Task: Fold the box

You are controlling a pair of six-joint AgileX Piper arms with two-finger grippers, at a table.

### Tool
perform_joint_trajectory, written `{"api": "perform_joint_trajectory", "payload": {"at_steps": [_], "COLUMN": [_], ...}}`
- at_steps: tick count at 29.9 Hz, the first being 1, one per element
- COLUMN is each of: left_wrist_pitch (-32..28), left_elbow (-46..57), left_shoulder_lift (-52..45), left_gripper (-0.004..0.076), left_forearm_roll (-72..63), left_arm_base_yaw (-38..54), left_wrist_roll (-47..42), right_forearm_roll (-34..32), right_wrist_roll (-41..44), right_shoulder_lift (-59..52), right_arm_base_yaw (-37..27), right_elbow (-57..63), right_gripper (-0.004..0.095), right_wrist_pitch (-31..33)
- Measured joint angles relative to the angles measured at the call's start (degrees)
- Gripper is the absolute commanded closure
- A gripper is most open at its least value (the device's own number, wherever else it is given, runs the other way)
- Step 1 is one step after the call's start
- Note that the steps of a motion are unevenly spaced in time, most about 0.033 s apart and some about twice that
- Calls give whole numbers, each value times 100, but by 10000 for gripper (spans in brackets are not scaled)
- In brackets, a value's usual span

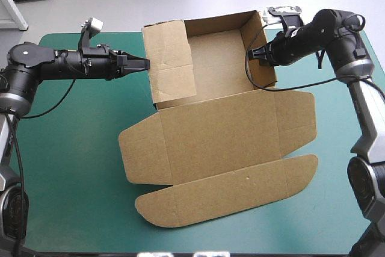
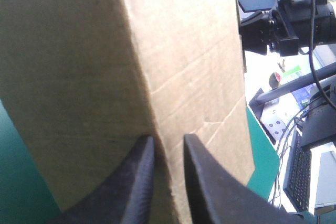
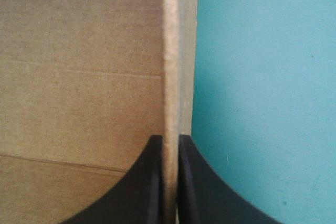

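You have the box [image 1: 222, 130] in the middle of the teal-green cover [image 1: 72, 161], about halfway built as far as these views show. Its far half has become a tray and its near half lies flat. The far wall [image 1: 213, 23] and the right wall [image 1: 252, 28] stand upright around the tray floor [image 1: 219, 58]. The left wall [image 1: 171, 61] is a wide panel that is raised but leans in over the floor, and it does not look tucked down yet. Your left gripper [image 1: 143, 63] is at that panel's outer edge. In its wrist view, the left gripper [image 2: 168, 139] straddles a fold ridge of the board with a gap between the fingers wider than the board, so read it as not clamped on the box. Your right gripper [image 1: 255, 54] is at the rim of the right wall. In its wrist view, the right gripper [image 3: 169, 139] is nearly closed, with the wall's pale cut edge pinched between the fingers, the brown inside on one side and bare cover on the other. The lid [image 1: 222, 127] lies flat toward you with its side ears spread, and the long tuck flap [image 1: 240, 197] lies flat at the near end. The remaining work is probably to fold the left panel over and seat it, and to check that the right wall holds. Keep both hands light so the walls do not buckle or drag the tray.
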Motion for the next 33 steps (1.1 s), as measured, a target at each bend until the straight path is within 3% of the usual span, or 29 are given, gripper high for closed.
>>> {"api": "perform_joint_trajectory", "payload": {"at_steps": [4,16,26,33], "left_wrist_pitch": [0,-42,-1012,-1811], "left_elbow": [0,0,0,6], "left_shoulder_lift": [0,-7,-13,-13], "left_gripper": [277,267,267,267], "left_forearm_roll": [29,505,1149,2348], "left_arm_base_yaw": [0,-13,-553,-1116], "left_wrist_roll": [-137,-400,-908,-1870], "right_forearm_roll": [-17,-43,-638,-1156], "right_wrist_roll": [28,86,534,927], "right_shoulder_lift": [18,29,29,29], "right_arm_base_yaw": [0,132,528,784], "right_elbow": [0,0,0,0], "right_gripper": [906,906,906,906], "right_wrist_pitch": [-26,-62,-239,-300]}}
